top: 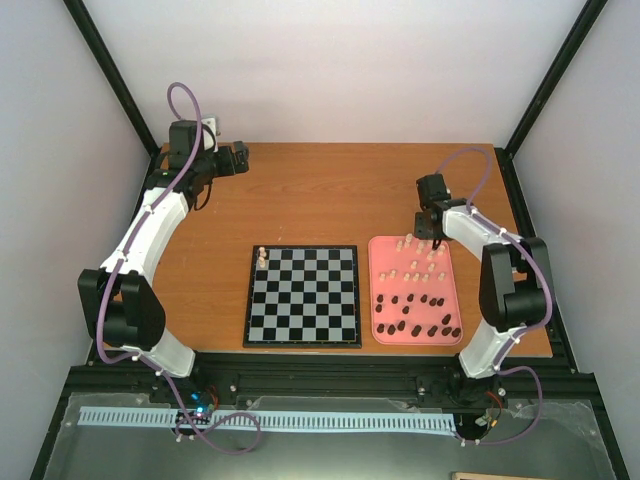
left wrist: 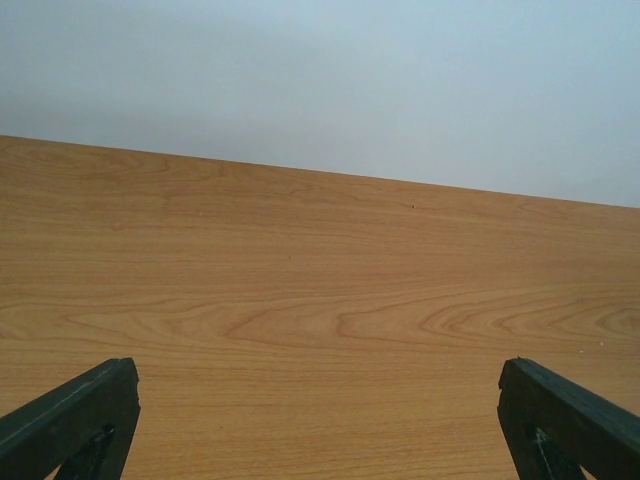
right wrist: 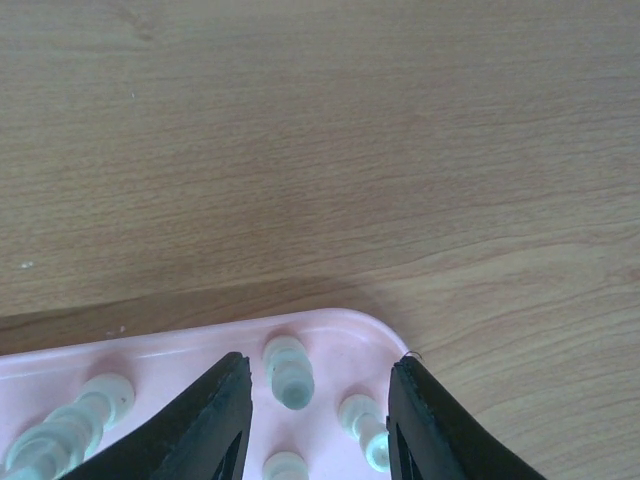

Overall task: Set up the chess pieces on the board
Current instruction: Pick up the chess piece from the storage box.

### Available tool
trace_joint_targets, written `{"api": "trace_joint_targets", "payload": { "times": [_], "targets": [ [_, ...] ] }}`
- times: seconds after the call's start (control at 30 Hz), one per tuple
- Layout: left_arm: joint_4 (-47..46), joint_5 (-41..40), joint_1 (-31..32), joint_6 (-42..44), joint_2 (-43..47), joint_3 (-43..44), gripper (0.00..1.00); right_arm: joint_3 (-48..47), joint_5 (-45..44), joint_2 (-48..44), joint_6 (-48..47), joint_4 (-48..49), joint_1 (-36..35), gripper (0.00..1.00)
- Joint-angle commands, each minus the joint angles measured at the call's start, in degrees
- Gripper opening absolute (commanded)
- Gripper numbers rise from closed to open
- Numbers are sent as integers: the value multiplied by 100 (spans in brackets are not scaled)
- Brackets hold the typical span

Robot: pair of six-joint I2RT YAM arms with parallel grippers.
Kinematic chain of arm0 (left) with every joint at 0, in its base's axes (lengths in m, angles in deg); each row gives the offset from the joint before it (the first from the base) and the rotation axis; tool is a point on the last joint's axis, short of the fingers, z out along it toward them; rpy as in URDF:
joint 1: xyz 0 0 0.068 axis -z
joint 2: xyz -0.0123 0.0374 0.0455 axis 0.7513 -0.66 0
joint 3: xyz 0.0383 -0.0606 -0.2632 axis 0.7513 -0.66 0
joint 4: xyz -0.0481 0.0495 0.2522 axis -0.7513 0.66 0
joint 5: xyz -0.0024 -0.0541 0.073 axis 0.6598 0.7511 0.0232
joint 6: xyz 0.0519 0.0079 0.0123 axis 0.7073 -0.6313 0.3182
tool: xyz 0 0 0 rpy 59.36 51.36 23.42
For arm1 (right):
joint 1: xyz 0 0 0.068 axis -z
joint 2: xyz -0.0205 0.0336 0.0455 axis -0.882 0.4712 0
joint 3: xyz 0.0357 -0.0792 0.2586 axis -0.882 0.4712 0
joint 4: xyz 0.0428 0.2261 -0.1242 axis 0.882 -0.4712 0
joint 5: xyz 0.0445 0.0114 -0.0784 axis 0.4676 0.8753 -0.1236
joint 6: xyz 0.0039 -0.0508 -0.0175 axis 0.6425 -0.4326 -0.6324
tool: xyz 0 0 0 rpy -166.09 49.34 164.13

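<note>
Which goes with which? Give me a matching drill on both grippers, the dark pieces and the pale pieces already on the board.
1. left gripper
2. right gripper
3. dark pieces
4. pale pieces on the board

A. far-left corner squares
B. near half of the pink tray
C. open, over the table, away from the board
D. open, jaws either side of a pale piece at the tray's far end

Pairs: 1-C, 2-D, 3-B, 4-A.
</note>
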Motion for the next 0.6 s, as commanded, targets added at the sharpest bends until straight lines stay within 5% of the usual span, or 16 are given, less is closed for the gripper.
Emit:
{"api": "trace_joint_targets", "payload": {
  "times": [0.0, 0.47, 0.57],
  "targets": [
    [-109, 61, 16, -90, -61, 216, 100, -30, 109, 240, 25, 153, 61, 39],
    [-112, 61, 13, -97, -80, 230, 100, -181, 333, 684, -18, 158, 163, 32],
    [-118, 55, 13, -99, -69, 231, 100, -223, 351, 766, -21, 154, 169, 24]
  ]
}}
